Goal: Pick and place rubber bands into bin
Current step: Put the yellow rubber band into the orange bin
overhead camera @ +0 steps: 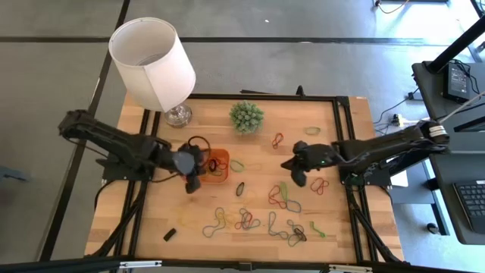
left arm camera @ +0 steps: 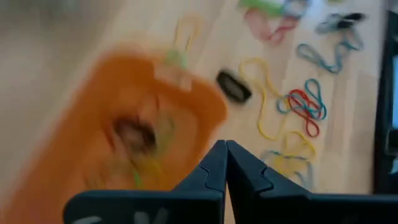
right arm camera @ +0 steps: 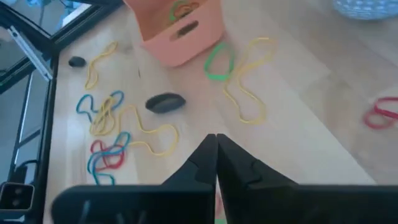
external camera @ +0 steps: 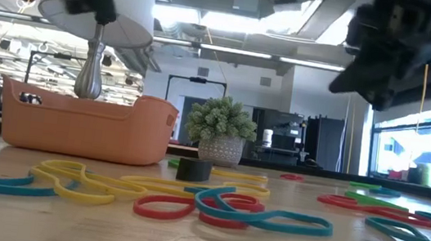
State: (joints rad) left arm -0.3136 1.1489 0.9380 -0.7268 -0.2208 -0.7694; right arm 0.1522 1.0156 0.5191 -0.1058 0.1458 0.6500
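Note:
The orange bin stands on the wooden table left of centre, with a few rubber bands inside it. Many more rubber bands lie loose toward the near edge and to the right, among them a black one and a green one beside the bin. My left gripper hangs shut just off the bin's near left corner, its fingertips empty. My right gripper hovers shut over the table right of the bin, and nothing shows between its fingers.
A lamp with a white shade and a glass foot stands at the far left. A small potted plant stands at the far middle. A small black piece lies near the front left. Black frame rails border the table.

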